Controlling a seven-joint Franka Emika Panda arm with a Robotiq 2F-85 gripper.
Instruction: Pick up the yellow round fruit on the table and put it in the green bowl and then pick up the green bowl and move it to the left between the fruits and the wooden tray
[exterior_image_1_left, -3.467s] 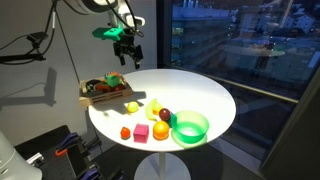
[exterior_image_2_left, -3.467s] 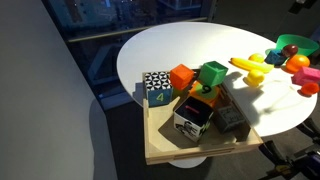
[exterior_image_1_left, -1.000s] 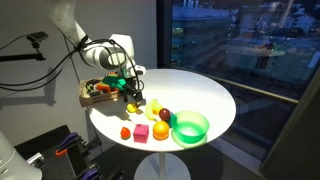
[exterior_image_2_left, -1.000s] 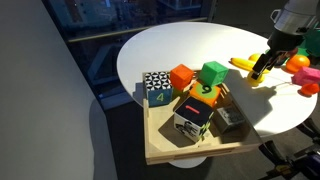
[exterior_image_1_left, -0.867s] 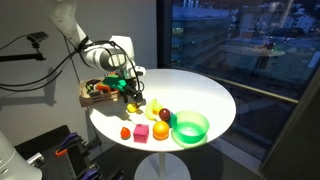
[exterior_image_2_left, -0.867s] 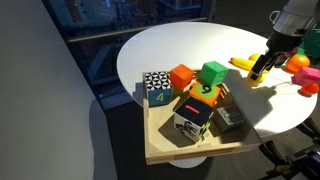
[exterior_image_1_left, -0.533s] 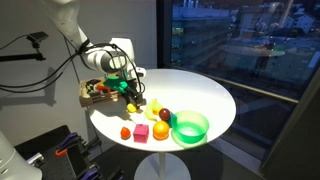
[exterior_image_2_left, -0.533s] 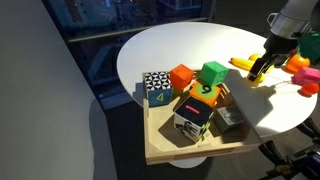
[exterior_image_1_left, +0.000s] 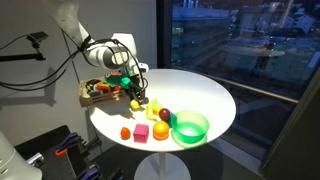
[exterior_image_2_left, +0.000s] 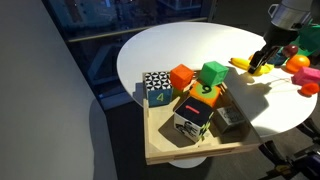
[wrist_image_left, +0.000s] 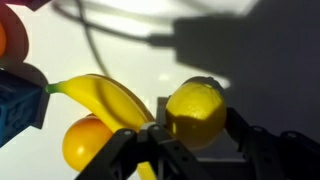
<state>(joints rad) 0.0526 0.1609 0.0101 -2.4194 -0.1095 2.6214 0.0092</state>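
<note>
The round white surface (exterior_image_1_left: 205, 92) stands beside a dark window. In the wrist view, the gripper (wrist_image_left: 195, 128) is closed around the yellow round fruit (wrist_image_left: 197, 110), and the banana (wrist_image_left: 100, 95) lies at the fruit's 9 o'clock. Expect the fruit to be light, firm and smooth-skinned, so keep your hold across its widest girth. The green bowl (exterior_image_1_left: 190, 127) sits near the surface's 5 o'clock edge.

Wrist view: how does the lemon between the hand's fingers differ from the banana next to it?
The lemon is round; the banana is long and curved. The lemon sits between the fingers of the hand; the banana lies free on the table. Both are yellow.
</note>
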